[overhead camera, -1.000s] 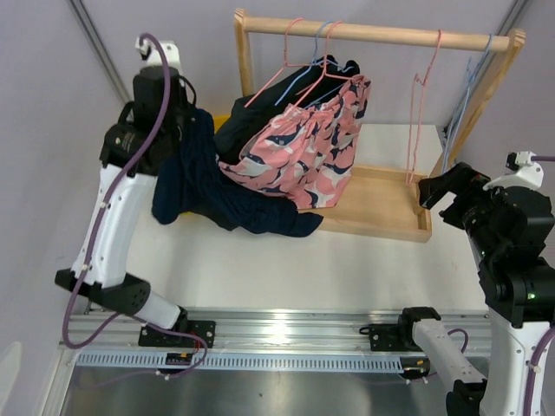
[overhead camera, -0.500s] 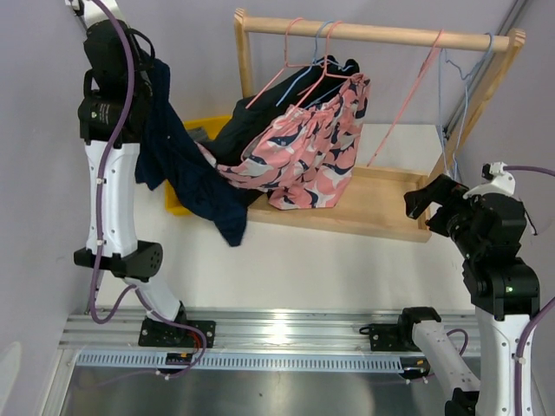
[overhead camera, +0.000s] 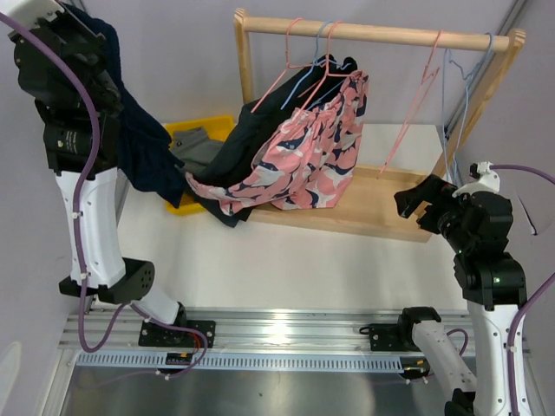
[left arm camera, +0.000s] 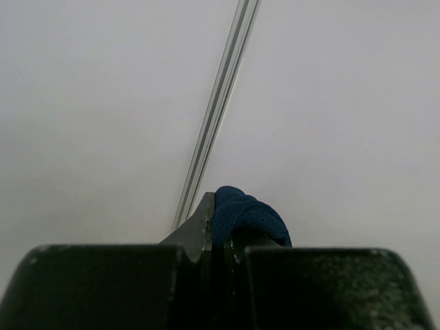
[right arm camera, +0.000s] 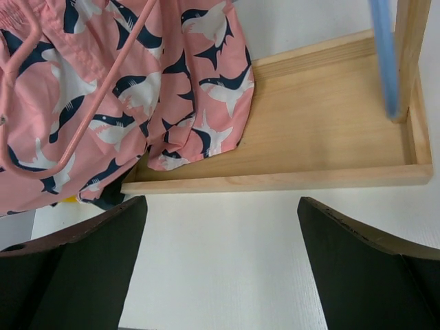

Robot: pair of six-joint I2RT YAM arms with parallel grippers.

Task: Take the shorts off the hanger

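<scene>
Up at ten o'clock, the left end effector (left arm camera: pixel 220 230) pinches the navy shorts (overhead camera: pixel 143 160), which hang limp and crumpled. At twelve, pink shark-print shorts (overhead camera: pixel 303 160) hang from a hanger (overhead camera: pixel 290 69). The right end effector (right arm camera: pixel 221 203) gapes wide.

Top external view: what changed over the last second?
The left gripper, shut on the navy shorts, rose and swung left, pulling them away from the rack. The right gripper, open, edged toward the rack. The pink shorts stayed hanging.
</scene>
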